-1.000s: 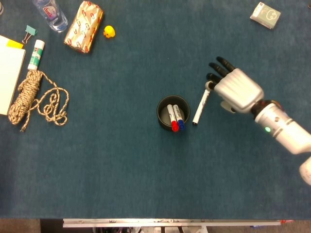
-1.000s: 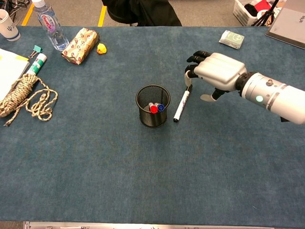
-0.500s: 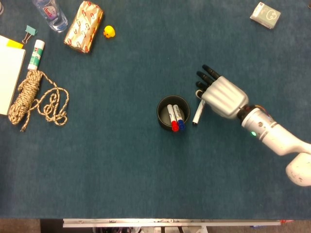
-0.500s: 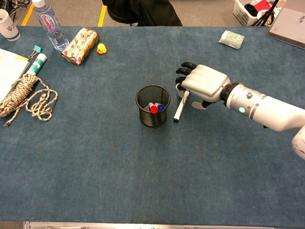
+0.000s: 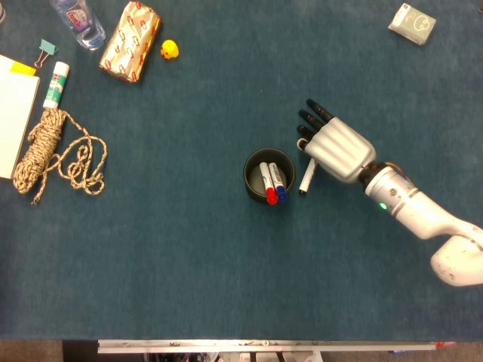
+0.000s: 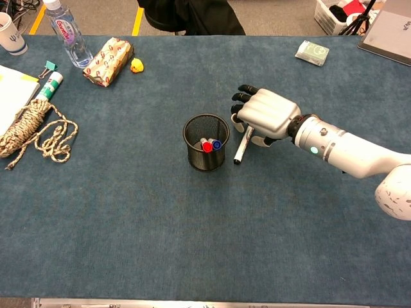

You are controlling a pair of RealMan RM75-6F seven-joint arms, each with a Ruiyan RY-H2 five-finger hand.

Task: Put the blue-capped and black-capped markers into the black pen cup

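The right hand (image 5: 336, 147) lay palm-down over the black-capped marker (image 5: 307, 179), fingers apart, not visibly clamped; its near-far axis ran beside the black pen cup (image 5: 252, 181).

Hand comes down over the marker

The right hand (image 5: 336, 148) (image 6: 264, 113) has slid closer to the pen cup (image 5: 269, 175) (image 6: 206, 142) and lower, and now covers the top half of the black-capped marker (image 5: 306, 179) (image 6: 240, 150) under its palm.

Light was even and fairly bright in both views. A soft shadow lay just beneath the right hand (image 5: 337, 147), whose pale shell showed mild sheen. Focus held sharp around it, slightly softer farther away.
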